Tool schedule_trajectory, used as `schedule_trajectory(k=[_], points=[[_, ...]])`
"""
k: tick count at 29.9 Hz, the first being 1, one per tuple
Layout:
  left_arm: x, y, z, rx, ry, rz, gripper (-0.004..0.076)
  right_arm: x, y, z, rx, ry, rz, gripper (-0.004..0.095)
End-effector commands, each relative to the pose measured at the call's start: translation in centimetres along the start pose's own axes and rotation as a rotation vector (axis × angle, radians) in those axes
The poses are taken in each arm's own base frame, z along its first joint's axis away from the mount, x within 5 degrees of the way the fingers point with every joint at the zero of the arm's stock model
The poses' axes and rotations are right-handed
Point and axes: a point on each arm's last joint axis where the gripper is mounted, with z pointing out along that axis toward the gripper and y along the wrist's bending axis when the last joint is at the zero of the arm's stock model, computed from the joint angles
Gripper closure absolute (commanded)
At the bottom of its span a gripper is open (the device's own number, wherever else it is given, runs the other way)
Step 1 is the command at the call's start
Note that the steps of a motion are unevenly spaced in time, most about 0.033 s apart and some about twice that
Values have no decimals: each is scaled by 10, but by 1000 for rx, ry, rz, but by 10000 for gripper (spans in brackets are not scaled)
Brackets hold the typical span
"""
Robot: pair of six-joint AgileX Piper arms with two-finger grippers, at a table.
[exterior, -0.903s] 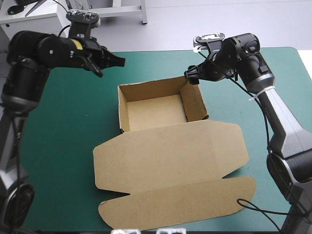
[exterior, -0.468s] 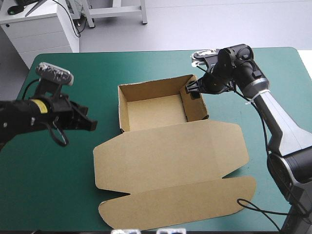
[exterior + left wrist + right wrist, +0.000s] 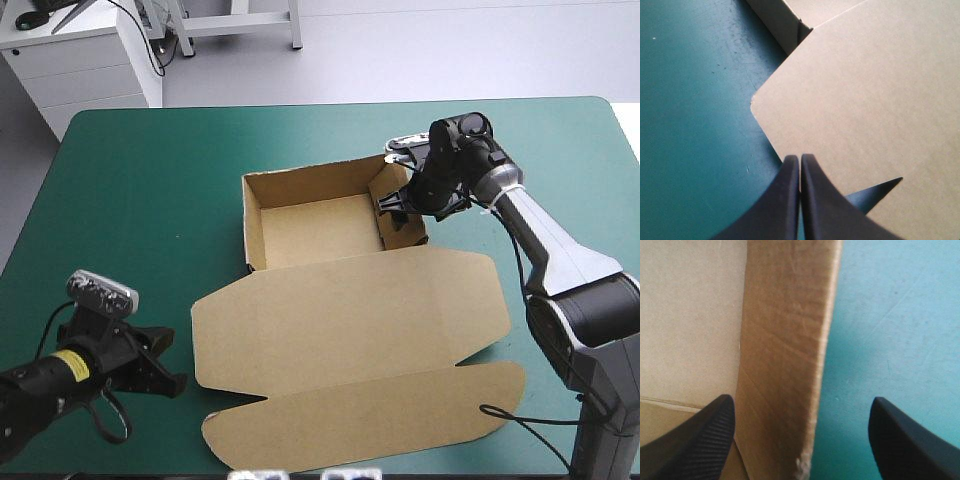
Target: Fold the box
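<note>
The left tool (image 3: 800, 162), its fingers pressed together, had been swung from the far side of the tabletop (image 3: 150, 180) down to the near left corner of the flat lid (image 3: 350, 310) — while the right tool (image 3: 801, 400), spread wide, had been lowered astride the right wall (image 3: 410, 238). The box (image 3: 310, 225) was found mid-tabletop as an open tray, so the wall seemed about to be gripped — the lid not yet raised.

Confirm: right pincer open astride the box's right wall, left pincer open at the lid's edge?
No: the left pincer is shut, as the left wrist view shows, at the lid's edge. The right pincer is open astride the right wall of the box.
</note>
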Motion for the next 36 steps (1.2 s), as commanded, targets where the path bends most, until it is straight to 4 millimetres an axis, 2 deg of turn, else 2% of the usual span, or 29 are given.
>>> schedule_trajectory(k=[1,5,9,12,15,16,19,22,25,29,31,33,36], points=[[12,-2,-6,8,-131,-9,731,-1,1,-18,-23,-41,-5,296],[28,-2,-9,3,-185,-5,731,-2,2,-6,-35,-15,2,367],[34,-1,-11,-16,-233,8,731,-4,3,5,-57,10,-1,482],[36,-1,-11,-13,-255,3,731,-4,3,12,-63,23,-33,639],[35,-1,-11,-12,-266,2,731,-7,1,8,-47,5,-73,902],[34,-1,-11,-12,-271,2,731,-9,0,2,-35,-15,-72,920],[34,-1,-11,-12,-271,-2,731,-16,-5,-34,-19,-124,-69,927],[34,-1,-11,-12,-271,-2,731,-19,-14,-85,3,-269,-56,927],[34,-2,-11,-4,-272,-8,731,-11,-33,-140,88,-410,-50,927],[34,-4,-11,21,-276,-27,731,15,-79,-198,376,-499,-11,927],[34,-3,-11,20,-276,-26,731,31,-107,-219,525,-502,51,927],[34,-3,-11,20,-276,-26,731,48,-139,-233,615,-503,171,927],[34,-3,-11,20,-276,-26,731,66,-175,-241,644,-498,284,927]])
